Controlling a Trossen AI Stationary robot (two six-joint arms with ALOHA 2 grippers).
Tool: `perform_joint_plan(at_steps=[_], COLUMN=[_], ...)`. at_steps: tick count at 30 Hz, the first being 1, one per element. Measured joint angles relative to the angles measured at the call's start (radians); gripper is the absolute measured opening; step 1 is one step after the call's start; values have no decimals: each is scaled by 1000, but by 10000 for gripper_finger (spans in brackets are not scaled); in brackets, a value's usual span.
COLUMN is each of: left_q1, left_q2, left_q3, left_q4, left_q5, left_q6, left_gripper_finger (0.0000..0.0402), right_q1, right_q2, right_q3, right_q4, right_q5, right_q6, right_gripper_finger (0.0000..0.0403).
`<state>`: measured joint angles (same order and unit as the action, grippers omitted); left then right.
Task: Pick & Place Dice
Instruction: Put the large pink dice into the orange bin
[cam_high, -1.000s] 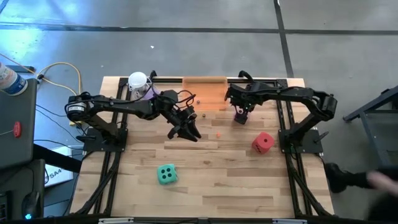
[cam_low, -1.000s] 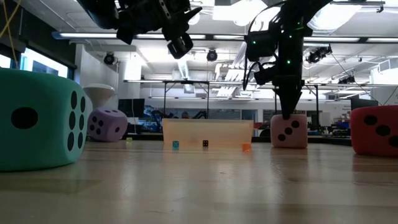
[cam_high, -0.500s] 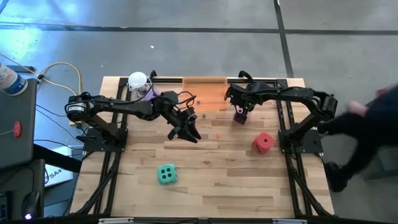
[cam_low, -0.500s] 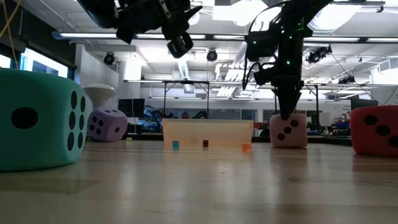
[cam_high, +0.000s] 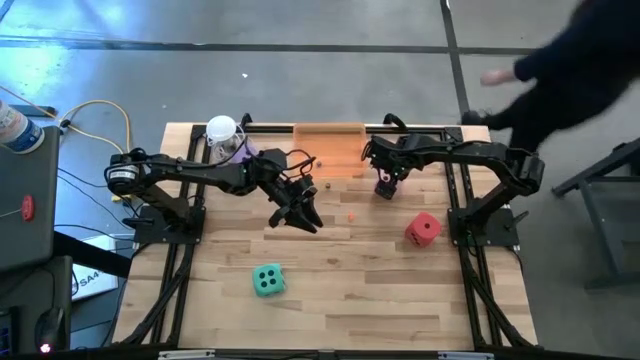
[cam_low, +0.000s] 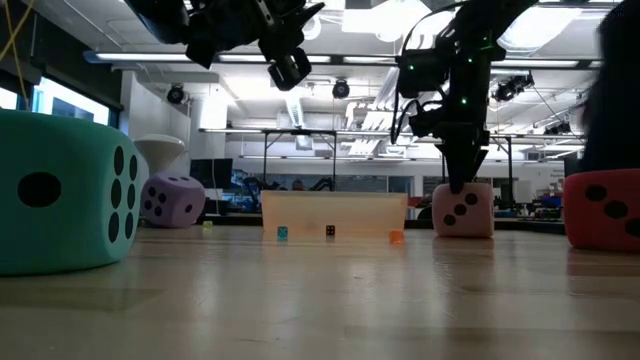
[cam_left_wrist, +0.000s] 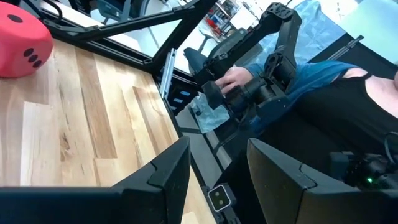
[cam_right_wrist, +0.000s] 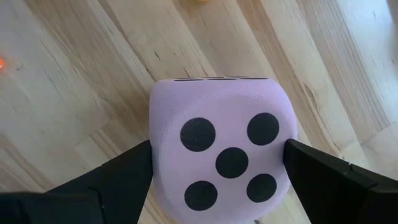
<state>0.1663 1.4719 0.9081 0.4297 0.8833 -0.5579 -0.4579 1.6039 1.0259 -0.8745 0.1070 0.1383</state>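
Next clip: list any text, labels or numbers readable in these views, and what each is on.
"SAA" (cut off): white sign on the floor left of the table.
Small white sticker, left wrist view: too blurred to read.
No digits: the pink die shows five pips.

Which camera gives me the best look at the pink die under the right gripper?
The right wrist view: the pink die fills it, five-pip face up, between the right gripper fingers. The low view shows its side face beneath the gripper. The high view shows only a sliver under the arm. The left wrist view misses it.
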Motion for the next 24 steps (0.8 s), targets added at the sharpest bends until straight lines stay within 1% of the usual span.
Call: perform_joint_plan(at_steps=[4,12,15,17,19,24], left_q1=[1,1,1,-1,-6,-8], left_q2=[0,0,0,0,0,0], left_q3=[0,0,0,0,0,0], left_q4=[0,0,0,0,0,0], left_q5=[0,0,2,4,4,6], left_q6=[0,0,0,0,0,0], left_gripper_finger=[155,155,155,155,155,155], right_q1=[2,14,15,15,15,44], right_q2=[0,0,0,0,0,2], right_q3=[0,-1,-1,-1,-1,-5], right_q4=[0,1,2,5,10,15], right_q5=[14,24,25,27,43,110], right_q6=[16,20,23,31,46,51], right_gripper_finger=[321,264,251,251,262,316])
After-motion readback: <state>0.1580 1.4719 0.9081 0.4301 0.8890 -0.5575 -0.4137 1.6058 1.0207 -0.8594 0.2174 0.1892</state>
